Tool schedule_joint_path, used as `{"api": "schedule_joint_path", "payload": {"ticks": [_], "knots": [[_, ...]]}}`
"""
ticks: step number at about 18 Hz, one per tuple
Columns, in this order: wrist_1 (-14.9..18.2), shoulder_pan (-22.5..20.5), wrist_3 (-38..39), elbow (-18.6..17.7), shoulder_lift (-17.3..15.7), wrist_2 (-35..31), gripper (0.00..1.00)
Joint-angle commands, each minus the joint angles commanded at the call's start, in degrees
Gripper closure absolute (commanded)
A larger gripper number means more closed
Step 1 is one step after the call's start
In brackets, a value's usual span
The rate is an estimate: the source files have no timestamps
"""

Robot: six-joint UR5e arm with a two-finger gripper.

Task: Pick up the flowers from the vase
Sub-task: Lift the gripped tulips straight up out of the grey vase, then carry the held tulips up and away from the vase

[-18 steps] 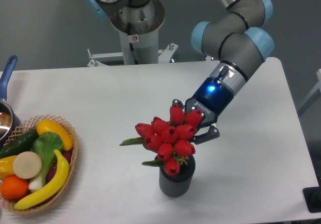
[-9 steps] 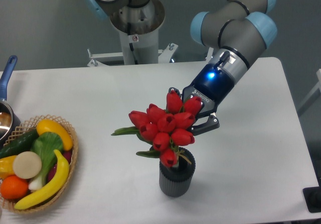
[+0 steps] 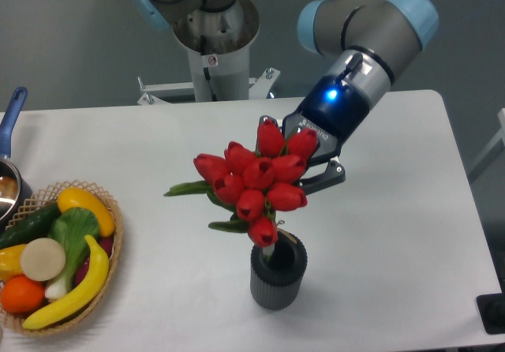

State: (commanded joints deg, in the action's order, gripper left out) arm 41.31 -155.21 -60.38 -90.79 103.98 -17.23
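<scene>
Many red tulip flowers [image 3: 254, 186] sit squeezed between the black gripper [image 3: 304, 159] fingers, lifted above the dark grey ribbed vase [image 3: 278, 277] so the stems can slide out.

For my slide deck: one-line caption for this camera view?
Pincer shut on the flowers, stems barely in the vase.

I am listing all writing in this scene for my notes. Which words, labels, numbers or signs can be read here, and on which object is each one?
None can be read.
Gripper, behind the flowers: a line of pale brand lettering on its black body, too blurred to read.
Robot base column: a small red and white sticker, too small to read.
Vase and basket: no writing visible.
</scene>
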Motion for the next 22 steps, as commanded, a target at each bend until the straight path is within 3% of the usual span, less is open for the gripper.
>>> {"api": "schedule_joint_path", "payload": {"ticks": [5, 10, 16, 22], "knots": [[0.0, -0.61, 0.53, 0.09, -0.7, 0.09, 0.83], [0.09, -5.35, 0.18, 0.0, -1.32, -1.66, 0.83], [0.17, -10.19, -0.09, -0.61, -1.41, -9.66, 0.87], [1.4, -11.08, -1.67, -2.54, -2.02, -25.72, 0.85]]}}
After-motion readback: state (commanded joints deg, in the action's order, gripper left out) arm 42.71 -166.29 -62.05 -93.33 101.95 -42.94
